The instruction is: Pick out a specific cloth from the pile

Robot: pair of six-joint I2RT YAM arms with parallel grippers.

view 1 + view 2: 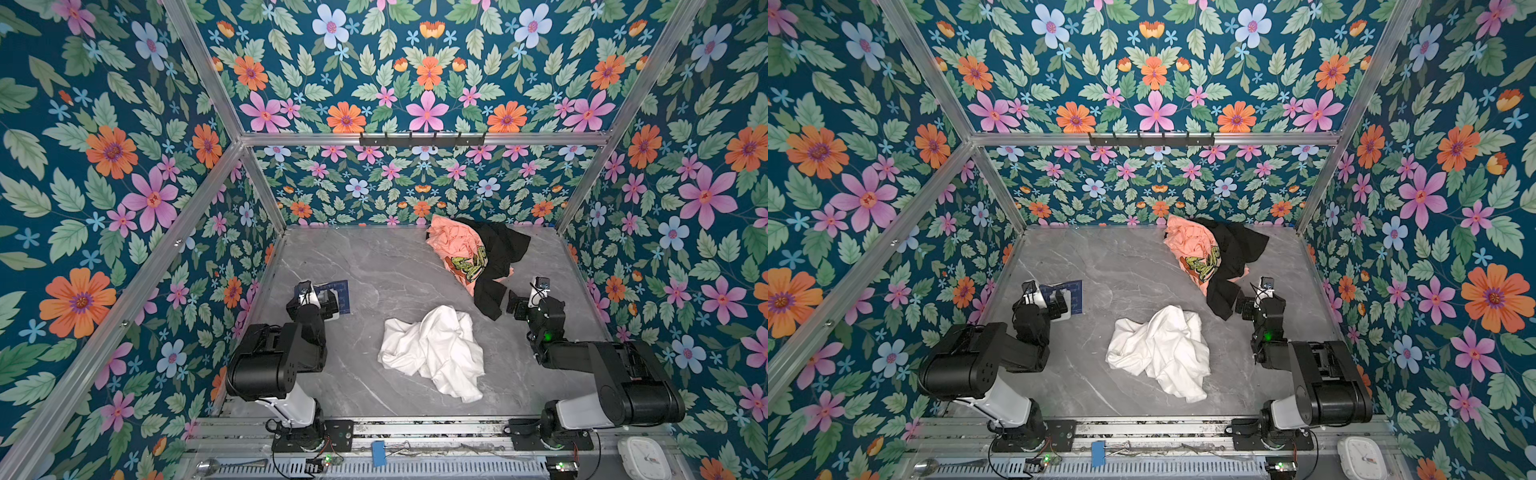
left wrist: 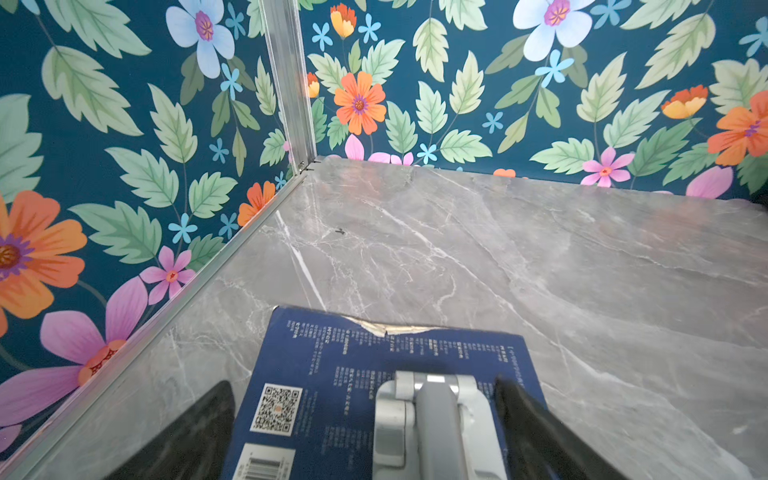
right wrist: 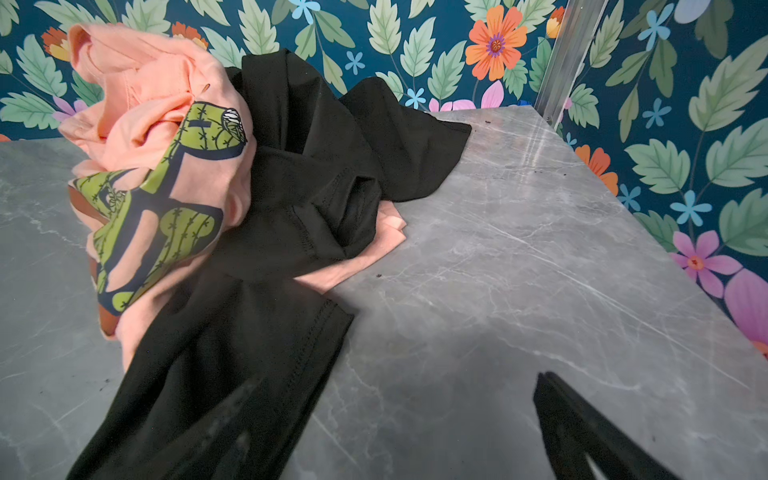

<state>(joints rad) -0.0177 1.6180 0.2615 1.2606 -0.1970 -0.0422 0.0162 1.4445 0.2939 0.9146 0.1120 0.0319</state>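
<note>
I judged the cloth [image 1: 432, 351] light and limp, likely to sag and drag rather than lift whole, so I would pinch a raised fold on its crumpled top, not a flat edge. It was plain white, unprinted, rumpled into soft ridges. It lay alone near the middle of the grey surface [image 1: 374, 266], well apart from the pile [image 1: 457, 245] at the far right. The left claw [image 2: 363, 386] stood spread wide over a blue card [image 2: 332, 361], holding nothing; the right claw [image 3: 392, 384] gaped empty too, just beside a black sleeve [image 3: 232, 374]
</note>
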